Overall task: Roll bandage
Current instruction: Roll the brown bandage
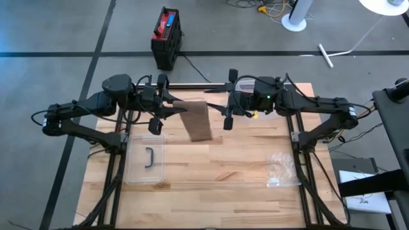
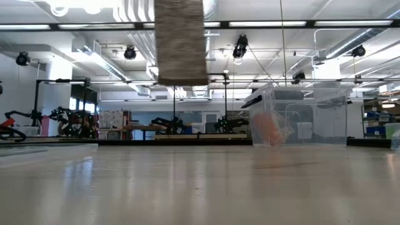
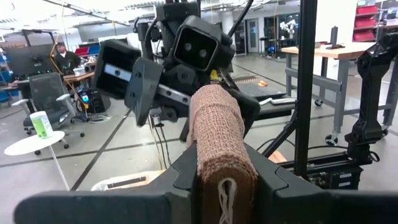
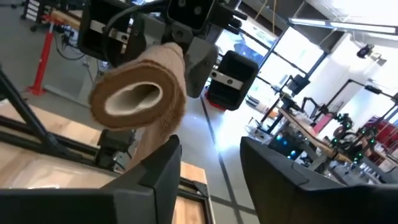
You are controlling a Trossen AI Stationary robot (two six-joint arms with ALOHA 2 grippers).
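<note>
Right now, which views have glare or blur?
Low view: ceiling lights glare, the near table blurs, the hanging bandage reads soft. Left wrist view: the bandage end up close is soft. High view: even light, a bright spot upper right.

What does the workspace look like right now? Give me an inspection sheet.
Surface: wooden table, mostly bare in the middle.
Job's things: tan bandage held in the air between the arms, partly rolled, loose tail hanging down.
Clutter: clear lid with a black handle on the table's left; crumpled clear plastic bag on its right.
End effectors: left end effector shut on the bandage roll; right end effector open, next to the roll's end, not gripping.
Cables: black cord on the floor from the red-and-black box; wires at the right arm's base.
Surroundings: workshop benches, other arms, a seated person far behind.
</note>
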